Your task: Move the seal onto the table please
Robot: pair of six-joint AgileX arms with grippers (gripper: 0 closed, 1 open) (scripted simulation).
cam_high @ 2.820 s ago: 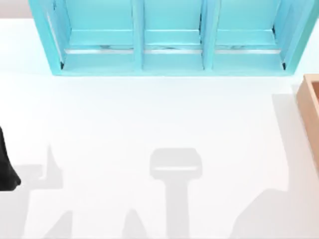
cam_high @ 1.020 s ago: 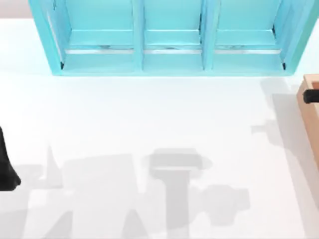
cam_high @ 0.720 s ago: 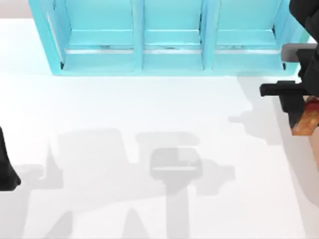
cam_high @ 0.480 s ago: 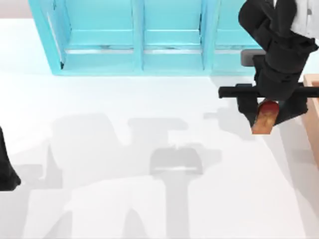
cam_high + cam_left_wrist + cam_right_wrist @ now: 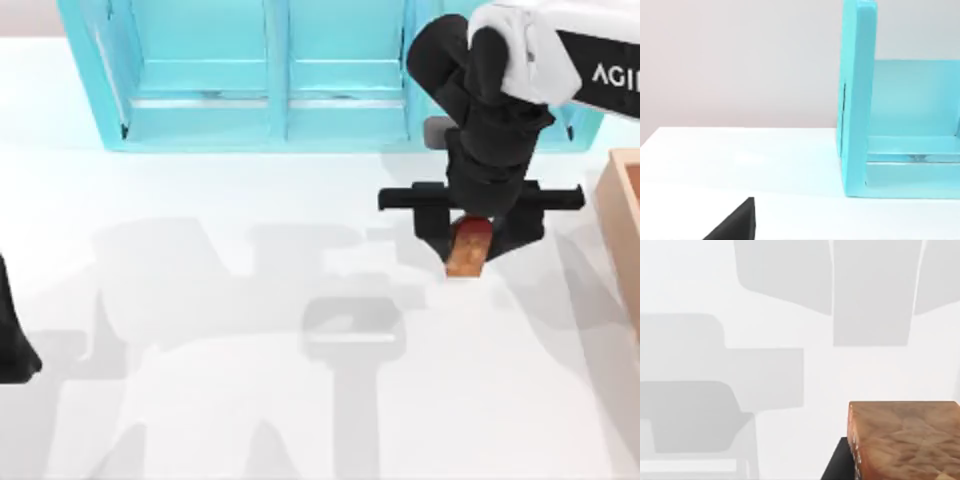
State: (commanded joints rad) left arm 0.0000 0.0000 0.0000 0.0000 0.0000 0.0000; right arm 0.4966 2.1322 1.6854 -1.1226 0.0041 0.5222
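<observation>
While right hand (image 5: 471, 243) grips seal (image 5: 470, 248), white table (image 5: 250, 400) carries shadows.

R end effector (image 5: 470, 243) w/ seal (image 5: 470, 247) moved left, off box.

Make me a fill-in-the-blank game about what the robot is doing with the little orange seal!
1. The seal is held by the ____ end effector.
2. Below the seal lies the white ____.
3. The shelf unit behind it is light ____.
4. At the top view's right edge stands a tan wooden ____.

Missing words: right; table; blue; box
</observation>
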